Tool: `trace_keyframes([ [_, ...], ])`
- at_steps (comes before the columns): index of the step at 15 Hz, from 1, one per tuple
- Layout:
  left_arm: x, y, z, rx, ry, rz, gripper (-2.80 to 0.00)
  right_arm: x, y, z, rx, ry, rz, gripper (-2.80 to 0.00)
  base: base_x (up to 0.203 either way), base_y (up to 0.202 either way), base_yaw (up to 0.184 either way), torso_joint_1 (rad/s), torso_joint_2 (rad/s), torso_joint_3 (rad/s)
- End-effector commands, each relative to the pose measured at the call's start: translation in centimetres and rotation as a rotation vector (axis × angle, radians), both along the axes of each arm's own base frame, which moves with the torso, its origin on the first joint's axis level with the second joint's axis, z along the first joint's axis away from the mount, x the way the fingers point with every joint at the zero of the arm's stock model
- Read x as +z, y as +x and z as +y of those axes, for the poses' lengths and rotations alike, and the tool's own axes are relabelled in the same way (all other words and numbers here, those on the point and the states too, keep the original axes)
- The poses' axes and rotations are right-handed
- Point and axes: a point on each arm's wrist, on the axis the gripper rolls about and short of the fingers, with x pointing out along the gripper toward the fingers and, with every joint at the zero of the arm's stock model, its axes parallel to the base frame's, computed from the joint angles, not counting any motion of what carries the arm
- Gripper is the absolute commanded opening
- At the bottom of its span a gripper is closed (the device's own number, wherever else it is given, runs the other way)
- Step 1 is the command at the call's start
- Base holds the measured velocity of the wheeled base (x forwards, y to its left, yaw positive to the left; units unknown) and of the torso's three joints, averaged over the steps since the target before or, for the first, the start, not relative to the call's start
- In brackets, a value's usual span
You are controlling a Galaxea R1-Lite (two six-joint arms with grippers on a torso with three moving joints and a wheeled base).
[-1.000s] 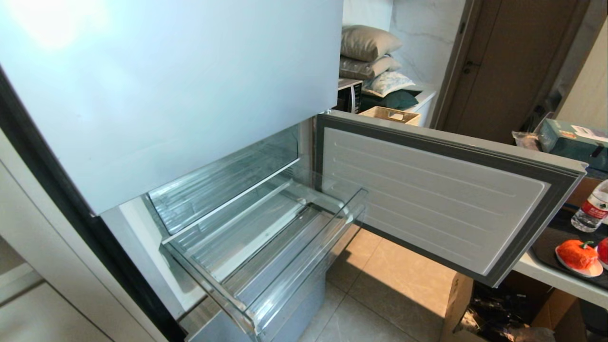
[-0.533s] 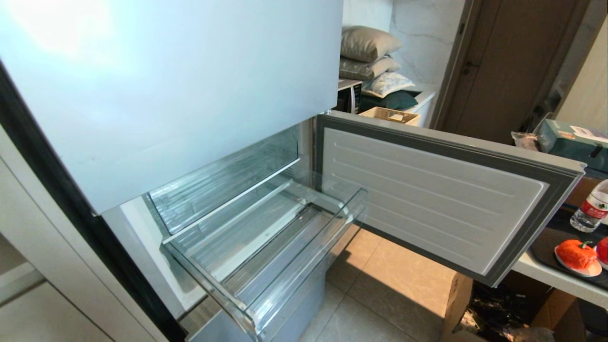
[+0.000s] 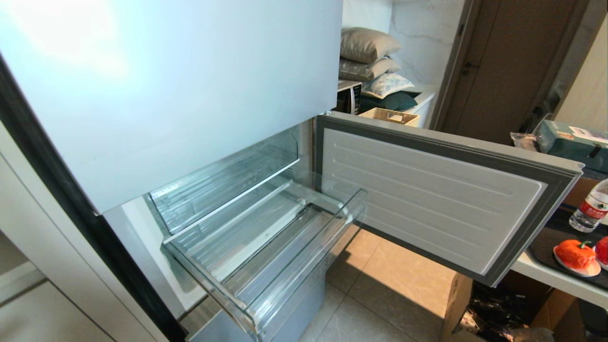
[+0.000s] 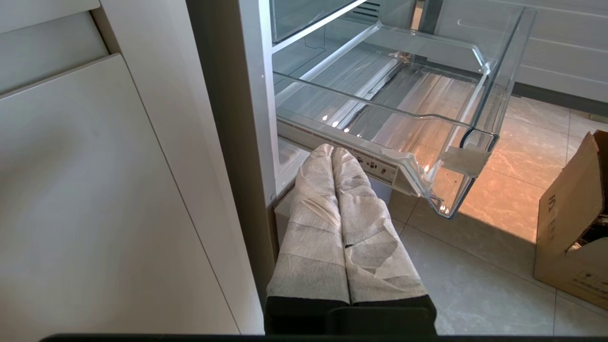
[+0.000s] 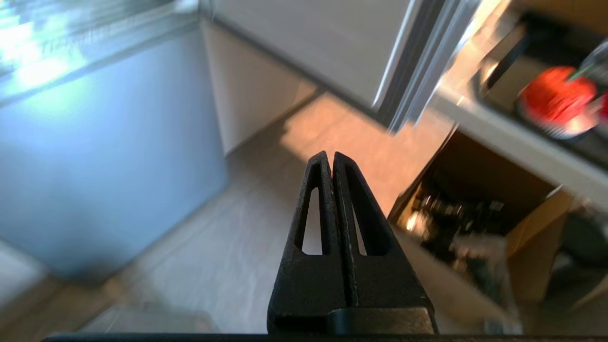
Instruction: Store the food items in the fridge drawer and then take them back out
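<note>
Twice looked into the fridge drawer (image 3: 256, 232), from the head view and from the left wrist view, and found no food on its ribbed floor. Noted it pulled well out of the cabinet, with the lower fridge door (image 3: 427, 199) swung wide beside it. Spotted the only clear food item, the red tomato-like piece (image 3: 575, 253), well apart from the drawer, sitting on a small white plate (image 3: 591, 270) on the dark tray (image 3: 546, 249) at the counter's near end, close to a water bottle (image 3: 589, 209). Made out a sliver of another red thing at the picture's edge just beside it, but could not tell what it was. Found neither arm in the head view. Saw the left gripper (image 4: 331, 151), its padded fingers pressed together on nothing, parked low beside the fridge frame and under the drawer's front corner. Saw the right gripper (image 5: 331, 156) likewise closed tight and empty, hanging over the floor tiles between the fridge and the cardboard box (image 3: 475, 308), with the red piece far off in its view. Judged the state as ambiguous: an empty drawer and food lying outside fit a task not begun as well as one fully finished, and could not say which from this moment alone. Reckoned that, if storing was yet to come, everything remained: reaching to the counter, opening the jaws, gripping the rough red piece, carrying it over the low front lip, releasing it, then fetching it out again.
</note>
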Motion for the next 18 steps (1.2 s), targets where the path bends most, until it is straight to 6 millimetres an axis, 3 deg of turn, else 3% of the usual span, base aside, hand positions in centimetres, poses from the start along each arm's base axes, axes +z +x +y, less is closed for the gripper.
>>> trace_keyframes([
  [1,0.0,0.0,0.0,0.001,0.001,0.0,-2.8,-0.33,-1.04,0.0,-0.004,0.0,-0.132,-2.8,0.0,0.0,0.0,0.0,0.0,0.0],
  [11,0.0,0.0,0.0,0.0,0.001,0.0,-2.8,-0.35,-1.03,-0.04,-0.025,0.022,-0.129,-2.8,0.0,0.0,0.0,0.0,0.0,0.0],
  [18,0.0,0.01,0.0,0.001,0.001,0.001,-2.8,-0.35,-1.03,-0.05,-0.028,0.036,-0.129,-2.8,0.0,-0.005,0.152,0.001,0.0,0.005],
])
